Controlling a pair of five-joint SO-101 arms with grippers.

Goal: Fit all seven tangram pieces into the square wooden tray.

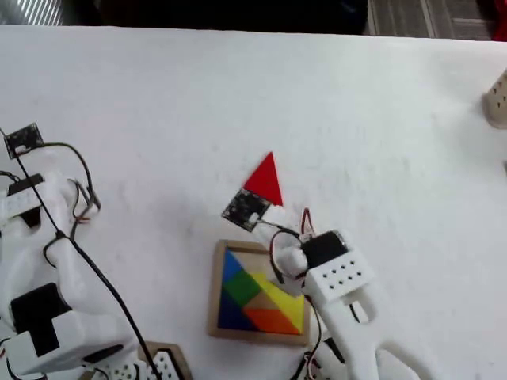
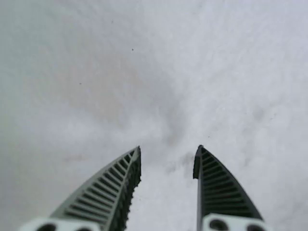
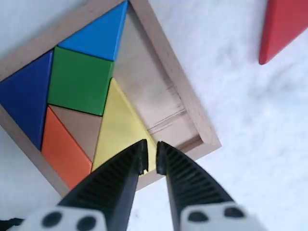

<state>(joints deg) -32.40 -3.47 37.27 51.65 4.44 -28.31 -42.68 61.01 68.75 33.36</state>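
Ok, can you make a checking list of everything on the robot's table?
Surface: white table, nothing spilled.
Job's things: wooden tray holds light blue triangle, green square, dark blue triangle, orange piece, yellow triangle, with one bare gap; red triangle lies outside on the table.
Clutter: small wooden-edged thing at the near edge; white holed object at the side edge.
Grippers: left gripper open over bare table; right gripper nearly shut above the yellow triangle's corner.
Cables: black wires over the left arm; red wire on the right arm.
Surroundings: dark area beyond the far edge.

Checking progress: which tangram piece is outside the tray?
The red triangle, lying on the table beyond the tray; the other visible pieces sit inside it.
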